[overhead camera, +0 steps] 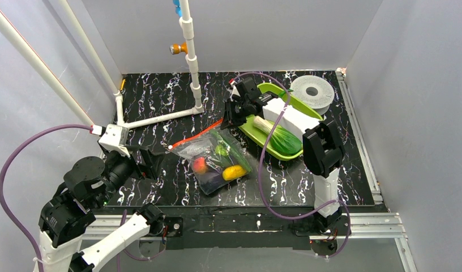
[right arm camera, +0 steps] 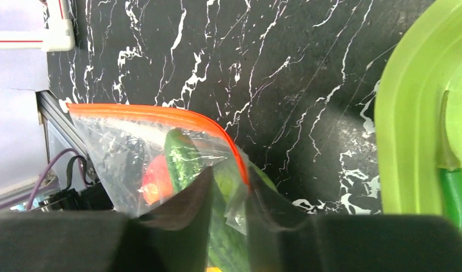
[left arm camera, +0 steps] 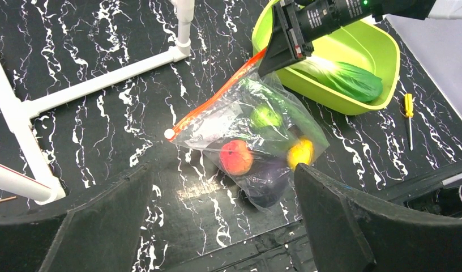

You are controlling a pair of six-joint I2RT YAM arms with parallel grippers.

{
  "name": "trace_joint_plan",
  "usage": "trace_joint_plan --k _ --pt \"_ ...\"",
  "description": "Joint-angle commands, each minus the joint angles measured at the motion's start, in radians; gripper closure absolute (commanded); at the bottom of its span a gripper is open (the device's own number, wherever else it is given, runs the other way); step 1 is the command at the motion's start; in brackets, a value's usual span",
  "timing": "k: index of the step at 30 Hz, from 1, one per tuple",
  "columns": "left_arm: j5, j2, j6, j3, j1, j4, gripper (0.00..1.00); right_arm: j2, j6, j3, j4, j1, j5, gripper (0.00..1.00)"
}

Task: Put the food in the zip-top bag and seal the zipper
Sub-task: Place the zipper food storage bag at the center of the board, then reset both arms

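The zip-top bag (overhead camera: pixel 217 161) lies on the black marbled table, and it also shows in the left wrist view (left arm camera: pixel 257 141). Inside are a red-orange fruit (left arm camera: pixel 236 157), a yellow fruit (left arm camera: pixel 300 153), the purple eggplant (left arm camera: pixel 268 184), a round green one (left arm camera: pixel 265 116) and a cucumber (right arm camera: pixel 180 158). The red-orange zipper (left arm camera: pixel 217 96) runs taut from a white end up to my right gripper (right arm camera: pixel 226 204), which is opening slightly at the bag's mouth corner. The bok choy (overhead camera: pixel 279 136) lies in the lime-green tray (overhead camera: pixel 262 144). My left gripper (left arm camera: pixel 223 226) is open and empty, raised to the left of the bag.
A white pipe frame (overhead camera: pixel 161 117) stands at the back left. A white perforated disc (overhead camera: pixel 312 90) sits at the back right. A small screwdriver (left arm camera: pixel 409 113) lies right of the tray. The table's front edge runs just below the bag.
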Motion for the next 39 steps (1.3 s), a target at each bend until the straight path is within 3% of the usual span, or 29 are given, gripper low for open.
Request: trace_joint_plan --k 1,6,13,15,19,27,39 --pt "-0.023 0.000 0.022 0.006 0.003 0.029 0.05 -0.081 -0.098 0.055 -0.102 0.005 0.072 0.49" --pt "-0.018 0.007 0.027 0.009 0.003 0.039 0.05 -0.253 -0.185 -0.006 -0.153 -0.001 0.196 0.27" --pt "-0.024 -0.004 0.028 -0.001 0.002 0.081 0.04 -0.538 -0.262 -0.172 -0.202 -0.026 0.330 0.13" --pt "-0.028 -0.008 0.028 -0.004 0.003 0.100 0.04 -0.644 -0.270 -0.242 -0.182 -0.030 0.338 0.02" --pt "-0.032 -0.016 0.029 -0.014 0.003 0.153 0.02 -0.865 -0.298 -0.372 -0.121 -0.029 0.352 0.02" --pt "-0.040 -0.056 0.081 -0.026 0.003 0.289 0.02 -1.198 -0.287 -0.473 -0.094 -0.030 0.628 0.02" --pt "-0.083 -0.131 0.155 -0.030 0.003 0.395 0.02 -1.454 -0.286 -0.548 -0.028 -0.030 0.825 0.02"
